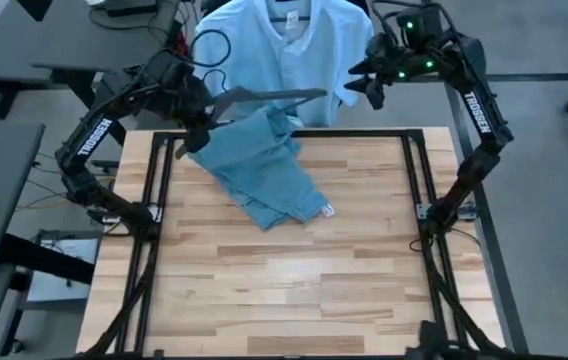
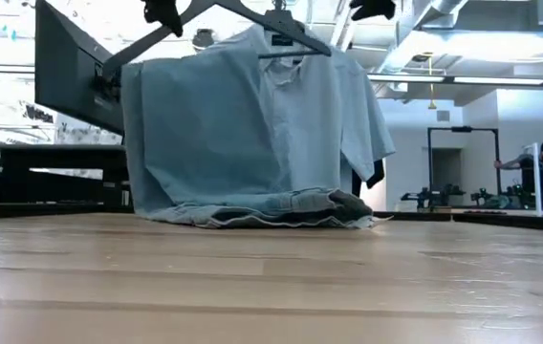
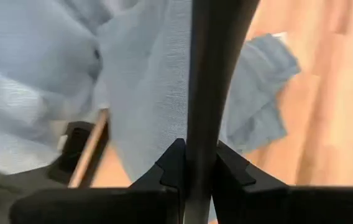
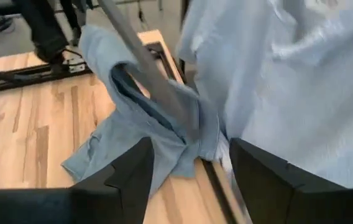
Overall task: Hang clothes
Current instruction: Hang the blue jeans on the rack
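Wooden tabletop (image 1: 294, 280), jeans (image 1: 264, 170) heaped; left gripper (image 3: 195, 171) pinches hanger (image 1: 264, 97), right gripper (image 4: 192, 165) spread beside shirt (image 1: 264, 45).

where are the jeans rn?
High view: the jeans lie crumpled at the table's far edge, left of centre, draped over the hanger held in the left hand, just in front of the hung pale shirt.

Light blue jeans (image 1: 264, 175), paler blue shirt (image 1: 264, 45), dark hanger (image 1: 259, 97)

Bright ceiling lights (image 2: 501, 43) and ducts fill the far room; a person (image 2: 542, 177) stands far right by black stands (image 2: 463, 162); grey floor (image 1: 544, 200) surrounds the table (image 1: 284, 290)
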You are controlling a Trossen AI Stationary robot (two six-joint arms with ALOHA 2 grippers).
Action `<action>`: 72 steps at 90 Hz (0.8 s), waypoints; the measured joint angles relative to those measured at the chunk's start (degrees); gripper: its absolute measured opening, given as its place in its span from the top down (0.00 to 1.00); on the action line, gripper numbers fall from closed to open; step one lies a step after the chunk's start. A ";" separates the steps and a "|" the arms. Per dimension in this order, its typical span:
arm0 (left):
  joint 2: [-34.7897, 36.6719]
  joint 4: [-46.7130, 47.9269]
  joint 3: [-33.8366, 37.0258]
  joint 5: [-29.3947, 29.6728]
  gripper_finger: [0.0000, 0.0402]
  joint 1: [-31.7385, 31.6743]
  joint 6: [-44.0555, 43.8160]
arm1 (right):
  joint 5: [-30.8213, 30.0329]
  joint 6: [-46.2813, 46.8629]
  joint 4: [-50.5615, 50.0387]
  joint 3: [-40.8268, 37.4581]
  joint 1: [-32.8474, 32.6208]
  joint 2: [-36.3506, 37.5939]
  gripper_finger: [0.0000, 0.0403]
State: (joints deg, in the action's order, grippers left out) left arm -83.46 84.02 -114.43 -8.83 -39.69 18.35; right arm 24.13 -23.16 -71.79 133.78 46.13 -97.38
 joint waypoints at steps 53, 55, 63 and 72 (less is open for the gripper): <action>-0.07 -1.05 0.28 -0.10 0.94 4.76 2.61 | 7.83 -4.31 0.73 -0.05 -8.39 -10.60 0.54; -0.07 -1.04 0.28 -0.10 0.94 4.77 2.81 | 8.32 -4.30 0.94 -0.05 -8.54 -10.65 0.54; -0.07 -1.10 0.28 -0.10 0.94 4.78 3.85 | 10.76 -4.28 2.15 -0.05 -9.27 -10.69 0.55; -0.07 -1.75 0.30 -0.16 0.94 4.80 4.37 | 11.20 -4.30 2.00 -0.05 -10.10 -10.77 0.60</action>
State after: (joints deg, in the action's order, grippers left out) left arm -83.53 82.27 -114.13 -8.99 -34.89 22.72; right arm 35.33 -27.46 -69.79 133.73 36.03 -108.15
